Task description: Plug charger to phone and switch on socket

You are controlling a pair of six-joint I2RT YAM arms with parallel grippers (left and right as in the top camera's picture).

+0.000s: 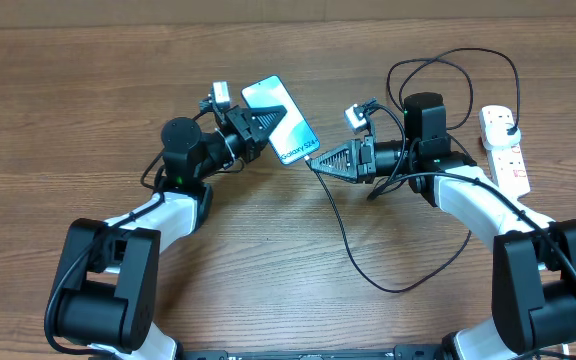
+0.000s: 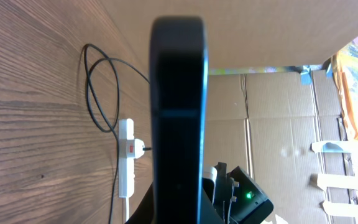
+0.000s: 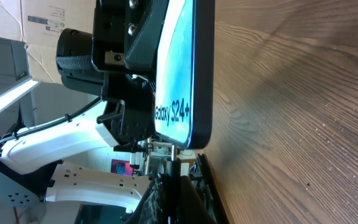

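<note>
The left claw (image 1: 273,122) clamps the slim blue-lit phone (image 1: 297,131); the right claw (image 1: 318,162) pinches the thin black charger cable (image 1: 368,272) at the phone's port. Switching the white oblong socket strip (image 1: 505,150) seems left to do.

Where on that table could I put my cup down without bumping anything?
Bare table lies left of the left gripper, and in front between the arms, up to the charger loop. It is crowded around the phone, where the right gripper meets it, and at the far right by the socket.
</note>
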